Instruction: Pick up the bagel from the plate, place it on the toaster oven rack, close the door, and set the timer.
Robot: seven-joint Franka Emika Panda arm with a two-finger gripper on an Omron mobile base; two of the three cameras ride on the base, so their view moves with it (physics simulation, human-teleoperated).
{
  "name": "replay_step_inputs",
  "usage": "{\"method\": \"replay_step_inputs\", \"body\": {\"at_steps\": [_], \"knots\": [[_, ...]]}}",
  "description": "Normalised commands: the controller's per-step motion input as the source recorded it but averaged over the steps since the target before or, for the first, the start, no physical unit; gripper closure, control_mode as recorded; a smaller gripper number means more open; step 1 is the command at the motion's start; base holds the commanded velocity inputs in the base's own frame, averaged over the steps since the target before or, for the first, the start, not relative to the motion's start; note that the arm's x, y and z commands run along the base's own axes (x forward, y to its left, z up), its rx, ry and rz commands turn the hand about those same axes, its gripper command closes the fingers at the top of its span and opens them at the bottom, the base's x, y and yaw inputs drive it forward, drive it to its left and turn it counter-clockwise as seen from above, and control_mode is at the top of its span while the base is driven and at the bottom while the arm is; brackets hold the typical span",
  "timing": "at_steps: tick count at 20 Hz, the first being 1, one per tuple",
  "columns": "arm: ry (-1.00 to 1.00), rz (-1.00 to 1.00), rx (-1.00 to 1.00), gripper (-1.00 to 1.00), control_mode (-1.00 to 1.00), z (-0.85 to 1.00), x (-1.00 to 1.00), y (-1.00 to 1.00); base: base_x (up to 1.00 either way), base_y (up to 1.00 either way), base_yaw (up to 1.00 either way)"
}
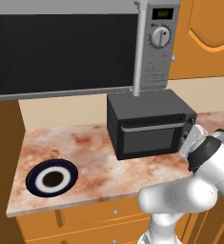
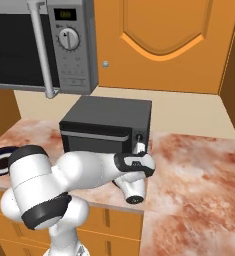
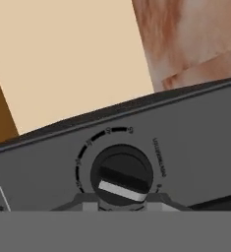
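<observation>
Hand view looked straight at the oven's timer knob [image 3: 121, 173], with the tool [image 3: 122, 203] at its lower edge; fingertips flanked the knob, but whether they gripped it I could not tell. The knob looked small, rigid and likely stiff, best pinched across its silver bar. Left base view showed the plate [image 1: 52, 178], bagel gone, and the oven [image 1: 150, 123] on the counter [image 1: 89, 159] with its door [image 1: 151, 137] shut.

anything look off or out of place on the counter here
Nothing stands out. The toaster oven sits square with its door shut, the plate lies flat and bare, and the gripper is at the timer knob.
</observation>
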Motion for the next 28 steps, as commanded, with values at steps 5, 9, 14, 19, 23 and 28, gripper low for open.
{"method": "replay_step_inputs", "body": {"at_steps": [5,9,14,19,23,28], "knots": [[-0.09,0.09,0.31,1.0,-1.0,0.36,-0.11,-0.88,0.0,0.0,0.0],[-0.02,0.03,0.34,1.0,-1.0,0.16,-0.18,-0.91,0.0,0.0,0.0],[0.0,0.0,0.41,1.0,-1.0,0.15,-0.2,-0.91,0.0,0.0,0.0],[0.0,0.0,0.45,1.0,-1.0,0.12,-0.25,-0.93,0.0,0.0,0.0],[0.0,0.0,0.45,1.0,-1.0,0.03,-0.3,-0.94,0.0,0.0,0.0],[0.02,0.0,0.45,1.0,-1.0,0.0,-0.34,-0.92,0.0,0.0,0.0]]}}
